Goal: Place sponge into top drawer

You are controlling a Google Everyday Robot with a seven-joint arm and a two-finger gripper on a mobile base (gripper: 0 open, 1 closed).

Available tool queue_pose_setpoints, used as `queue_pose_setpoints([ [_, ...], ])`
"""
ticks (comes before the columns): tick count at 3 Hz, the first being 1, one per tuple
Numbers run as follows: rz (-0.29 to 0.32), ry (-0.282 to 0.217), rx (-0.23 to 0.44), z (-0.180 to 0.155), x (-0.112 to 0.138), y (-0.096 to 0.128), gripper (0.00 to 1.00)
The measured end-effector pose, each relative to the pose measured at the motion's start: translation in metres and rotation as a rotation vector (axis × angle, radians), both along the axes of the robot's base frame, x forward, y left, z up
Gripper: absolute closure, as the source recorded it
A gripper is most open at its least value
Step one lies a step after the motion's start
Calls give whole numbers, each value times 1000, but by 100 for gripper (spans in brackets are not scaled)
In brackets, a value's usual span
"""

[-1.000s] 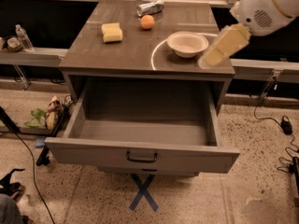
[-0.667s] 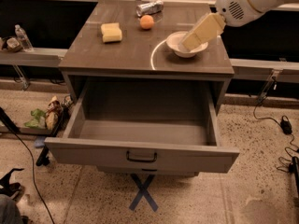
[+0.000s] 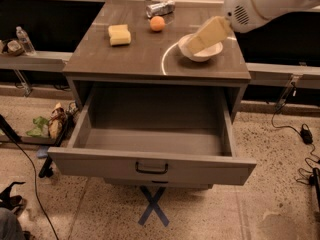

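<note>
The pale yellow sponge [image 3: 120, 34] lies on the cabinet top at the back left. The top drawer [image 3: 150, 166] stands pulled fully open below, its grey inside bare, with a dark bar handle at the centre of its front. My gripper [image 3: 207, 35] comes in from the upper right, its cream wedge-shaped finger hanging over the white bowl [image 3: 201, 49], well to the right of the sponge. It holds nothing that I can see.
An orange ball [image 3: 157, 23] and a crushed silver can [image 3: 161, 8] sit at the back of the cabinet top [image 3: 140, 59]. Low shelves flank the cabinet, with a bottle [image 3: 24, 40] on the left. Cables lie on the floor at both sides.
The arm has swung left and toward the back, bringing the gripper from the cabinet's right edge to above the white bowl. The sponge and drawer have not moved.
</note>
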State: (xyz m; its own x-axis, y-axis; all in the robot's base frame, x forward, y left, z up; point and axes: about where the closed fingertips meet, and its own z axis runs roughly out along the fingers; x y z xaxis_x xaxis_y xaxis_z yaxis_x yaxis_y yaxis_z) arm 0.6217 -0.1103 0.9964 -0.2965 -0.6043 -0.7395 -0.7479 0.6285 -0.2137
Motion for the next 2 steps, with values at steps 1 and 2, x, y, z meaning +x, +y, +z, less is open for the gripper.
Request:
queue_pose_setpoints([
  [1,-82,12,107,-24,27,35,0],
  [2,-131,-32,160,-35,63,67,0],
])
